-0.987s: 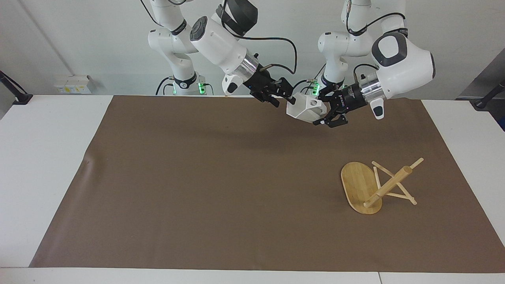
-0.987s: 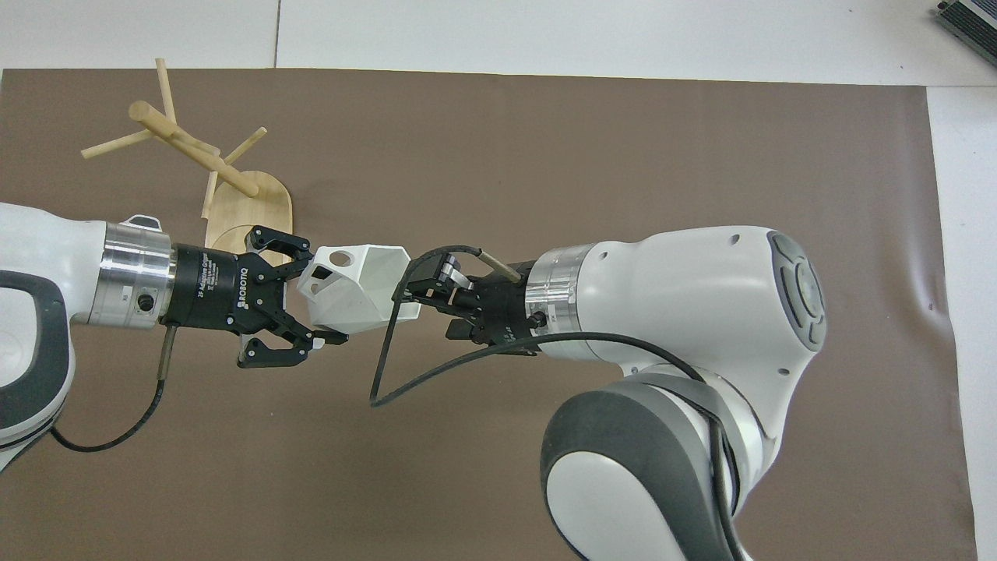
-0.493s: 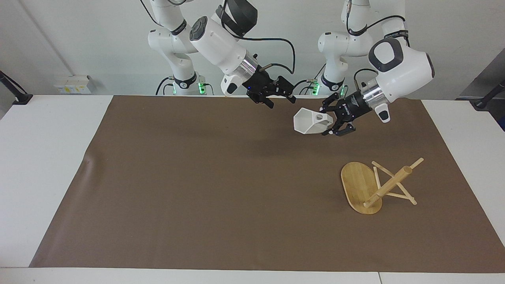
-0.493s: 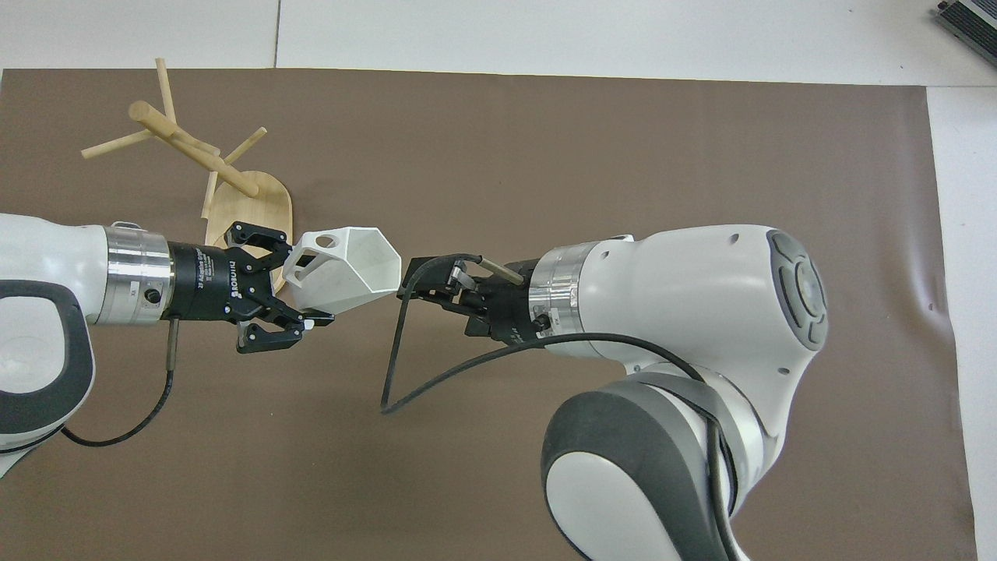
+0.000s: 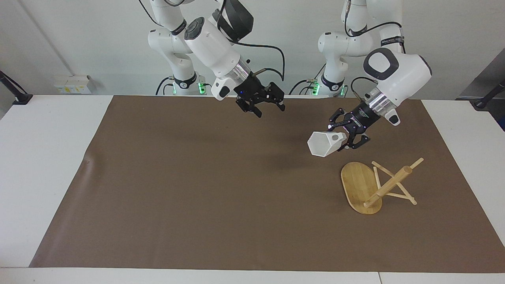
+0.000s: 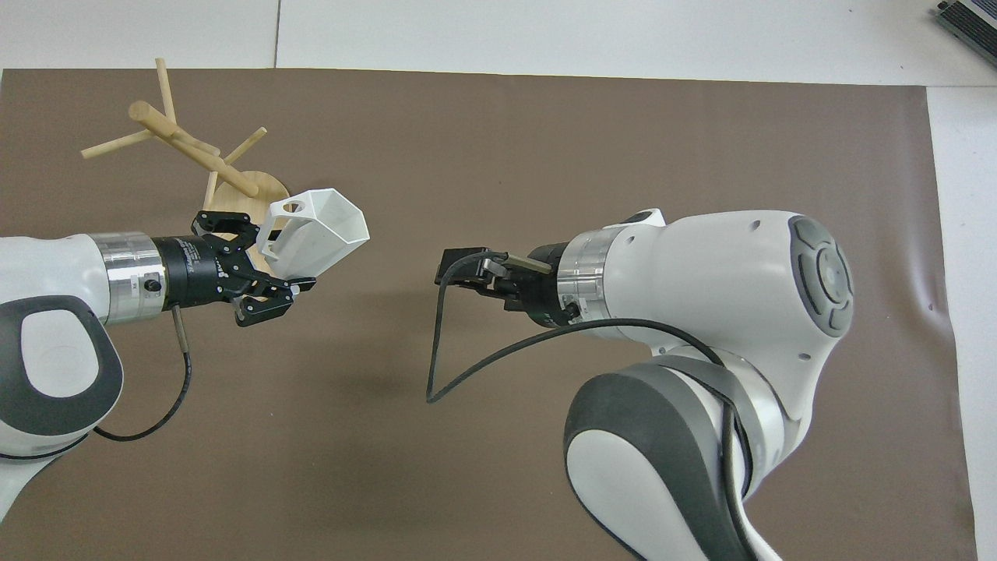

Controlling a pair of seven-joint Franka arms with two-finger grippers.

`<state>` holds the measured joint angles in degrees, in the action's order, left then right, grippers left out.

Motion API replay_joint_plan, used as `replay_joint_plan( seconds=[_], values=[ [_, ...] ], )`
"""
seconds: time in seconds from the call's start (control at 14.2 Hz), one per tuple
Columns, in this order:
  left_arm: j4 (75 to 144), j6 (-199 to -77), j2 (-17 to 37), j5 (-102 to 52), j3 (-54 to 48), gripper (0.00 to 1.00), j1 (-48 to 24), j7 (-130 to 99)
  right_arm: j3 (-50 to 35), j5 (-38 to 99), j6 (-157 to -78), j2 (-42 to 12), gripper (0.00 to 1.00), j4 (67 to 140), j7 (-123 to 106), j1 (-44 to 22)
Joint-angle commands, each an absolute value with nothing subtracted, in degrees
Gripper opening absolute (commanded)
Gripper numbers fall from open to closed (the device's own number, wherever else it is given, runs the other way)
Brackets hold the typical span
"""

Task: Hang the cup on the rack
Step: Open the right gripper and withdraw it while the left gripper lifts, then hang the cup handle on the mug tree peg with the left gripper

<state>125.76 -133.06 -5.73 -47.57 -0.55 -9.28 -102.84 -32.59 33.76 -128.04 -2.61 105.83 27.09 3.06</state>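
Since a second ago I have pulled the two arms apart: the cup [image 5: 324, 144] has travelled from the handover point at the top centre of the facing view down to the right of centre, riding in my left end effector [image 5: 347, 139], while the right end effector [image 5: 263, 103] has backed off to the upper middle of that frame. The left end effector is pinching the cup at its handle end, the pierced tab uppermost and the open rim facing away from the wrist. The right end effector carries nothing, its fingers spread, and it is still moving away over the brown mat [image 5: 197, 189].

The bamboo mug rack [image 5: 378, 183] stands on its oval base at the lower right of the facing view and the upper left of the overhead view, apparently upright with all its pegs bare. In the overhead view the cup [image 6: 319, 230] hangs just beside the rack's base [image 6: 234, 204], in the air and not touching it.

As I judge it, the handover is done and the carry is nearly done. Left to do: line the tab's hole up with a peg, slide it on and let go.
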Motion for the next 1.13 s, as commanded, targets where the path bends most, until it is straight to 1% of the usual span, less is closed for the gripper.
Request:
replay_joint_plan(
  seconds=[0.0,0.35,0.78,1.06],
  values=[
    [126.2,-137.7,-5.7,-46.6,-0.9,0.00,-9.1,-107.2,-30.9,31.1,-127.7,-1.9,1.00,106.6,22.3,3.8],
    [126.4,-144.7,-4.7,-46.6,-1.0,0.00,-9.1,-112.8,-25.5,24.7,-125.3,-2.0,1.00,106.6,14.9,4.0],
    [126.7,-150.6,-3.7,-46.7,-1.0,0.00,-9.8,-119.3,-15.7,17.2,-122.0,-1.9,1.00,106.5,1.0,4.0],
    [126.5,-151.7,-2.8,-46.7,-0.9,0.00,-9.8,-118.9,-10.6,13.4,-120.9,-1.7,1.00,106.4,-3.8,4.0]
  ],
)
